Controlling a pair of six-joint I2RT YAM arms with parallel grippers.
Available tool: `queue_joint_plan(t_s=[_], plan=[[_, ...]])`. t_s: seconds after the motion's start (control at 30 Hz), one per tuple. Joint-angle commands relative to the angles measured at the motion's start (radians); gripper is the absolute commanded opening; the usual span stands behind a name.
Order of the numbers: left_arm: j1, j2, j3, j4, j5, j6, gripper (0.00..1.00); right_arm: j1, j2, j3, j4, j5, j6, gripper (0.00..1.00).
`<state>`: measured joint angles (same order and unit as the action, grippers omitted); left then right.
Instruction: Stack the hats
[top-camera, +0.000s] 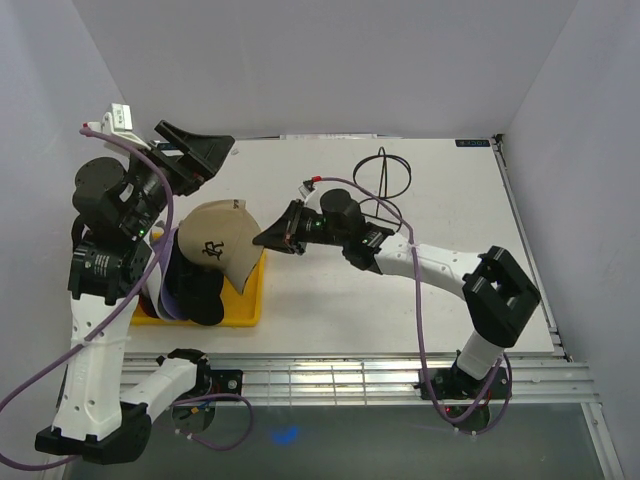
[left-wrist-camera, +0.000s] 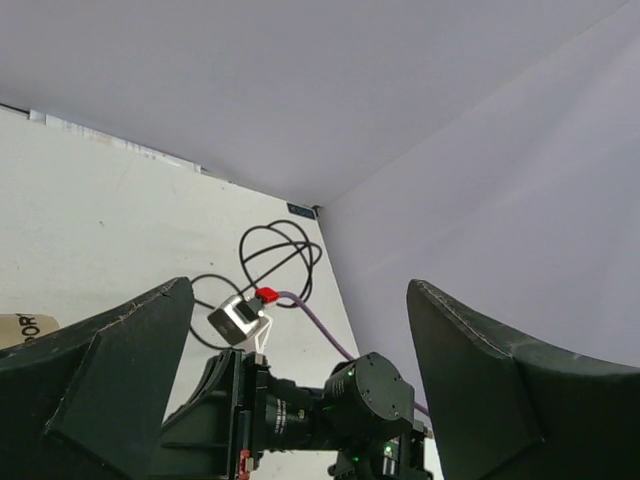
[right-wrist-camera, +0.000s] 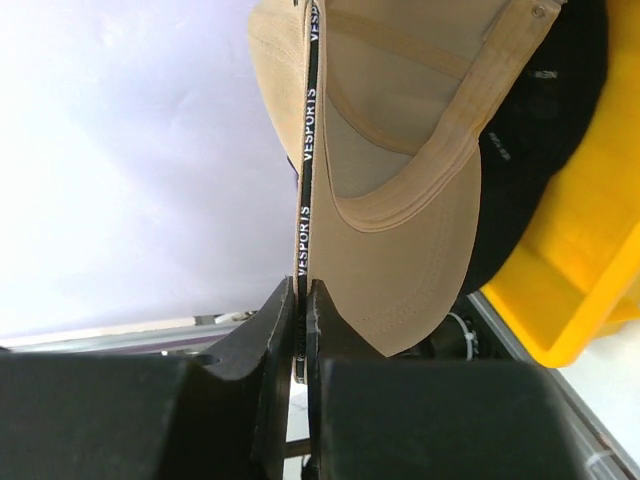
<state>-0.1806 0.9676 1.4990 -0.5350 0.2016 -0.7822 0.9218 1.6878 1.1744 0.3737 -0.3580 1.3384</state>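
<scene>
Right end effector (top-camera: 264, 240) clamped shut on the rim of the tan cap (top-camera: 213, 238); wrist view shows the jaws pinching the thin black lettered band along the cap's edge (right-wrist-camera: 303, 300), nothing else between them

Left end effector (top-camera: 197, 150) raised over the far left of the desk (top-camera: 440, 210), jaws wide apart and empty

Tan cap hangs from the right gripper above the pile, tilted, open underside turned toward the right wrist camera. Black cap (right-wrist-camera: 545, 140) directly beneath it. Pile rests in the yellow tray (top-camera: 252, 300), left side, near edge. Wire stand (top-camera: 385, 175) well apart, far centre

Step in hand, as I read it: lifting the tan cap off the black one and out of the tray

Doing it well:
- the pinch is narrow and on soft trim, so move slowly; a jerk could pull the band free or fold the rim
- bring the crown clear of the one below before moving it aside
- lift, don't drag; a sideways pull may shift the pile or the tray
- let go only once the cap bears its own weight
- left arm is free to steady the pile if it leans
</scene>
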Motion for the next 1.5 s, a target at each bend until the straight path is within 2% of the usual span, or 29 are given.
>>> queue_joint_plan(t_s=[0.0,0.1,0.33,0.53,0.67,0.97,1.13,1.47], plan=[[-0.003,-0.013,0.026,0.053,-0.036,-0.034,0.98,-0.020,-0.083,-0.002,0.116,0.053,0.050,0.08],[-0.003,-0.012,0.039,0.061,-0.034,-0.031,0.98,-0.055,-0.118,0.017,0.102,0.077,0.059,0.08],[-0.003,-0.032,0.004,0.059,-0.044,-0.026,0.98,-0.169,-0.151,0.177,0.005,0.122,0.080,0.08],[-0.003,-0.041,-0.014,0.050,-0.044,-0.017,0.98,-0.303,-0.194,0.223,0.019,0.183,0.146,0.08],[-0.005,-0.038,-0.022,0.043,-0.048,-0.011,0.98,-0.403,-0.264,0.174,0.005,0.238,0.174,0.08],[-0.005,-0.021,-0.057,0.066,-0.008,-0.028,0.98,-0.624,-0.453,-0.084,0.071,0.263,0.258,0.08],[-0.003,-0.006,-0.060,0.069,0.008,-0.031,0.98,-0.678,-0.494,-0.205,0.151,0.245,0.300,0.08],[-0.003,-0.007,-0.094,0.082,0.032,-0.043,0.97,-0.693,-0.554,-0.377,0.237,0.217,0.358,0.08]])
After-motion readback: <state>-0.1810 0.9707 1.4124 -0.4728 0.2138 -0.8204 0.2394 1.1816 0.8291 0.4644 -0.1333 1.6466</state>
